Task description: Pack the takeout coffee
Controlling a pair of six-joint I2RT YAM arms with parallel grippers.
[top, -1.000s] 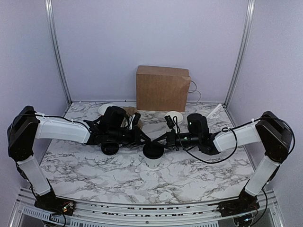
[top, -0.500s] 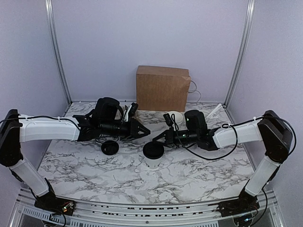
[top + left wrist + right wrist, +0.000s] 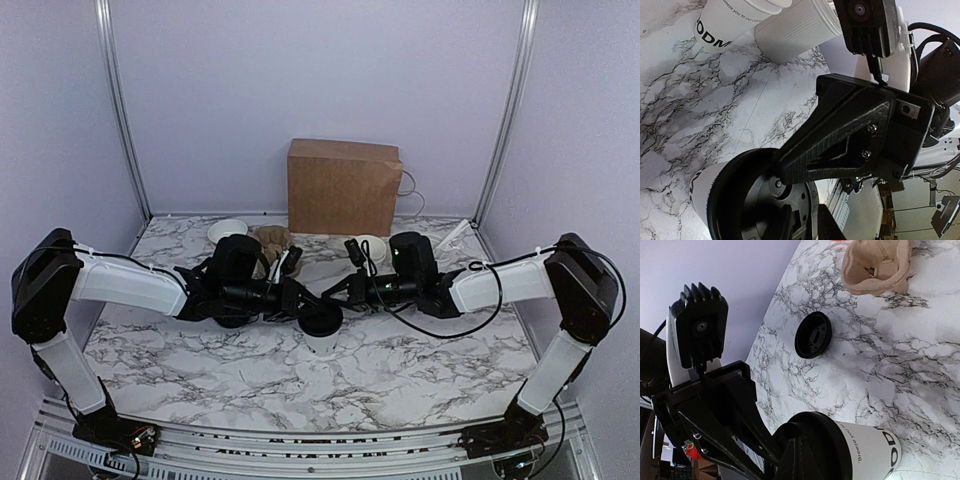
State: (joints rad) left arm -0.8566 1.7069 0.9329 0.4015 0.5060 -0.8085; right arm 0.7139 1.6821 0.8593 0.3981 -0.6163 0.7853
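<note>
Lavender walls (image 3: 300,80) close in on three sides of my marble-veined table (image 3: 420,370), and a boxy brown paper bag (image 3: 345,187) stands against the back, well apart from the arms. Near the centre stands the takeout coffee (image 3: 322,340), smooth white paper under a round black lid. My right fingers (image 3: 850,115) are pressed together, tips on that lid. My left fingers (image 3: 757,432) reach it from the opposite side; they are slightly spread. A spare black lid (image 3: 812,335) lies flat nearby.

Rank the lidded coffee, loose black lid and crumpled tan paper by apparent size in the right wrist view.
1. takeout coffee, though nearness to the camera inflates it.
2. crumpled tan paper.
3. loose black lid.
</note>
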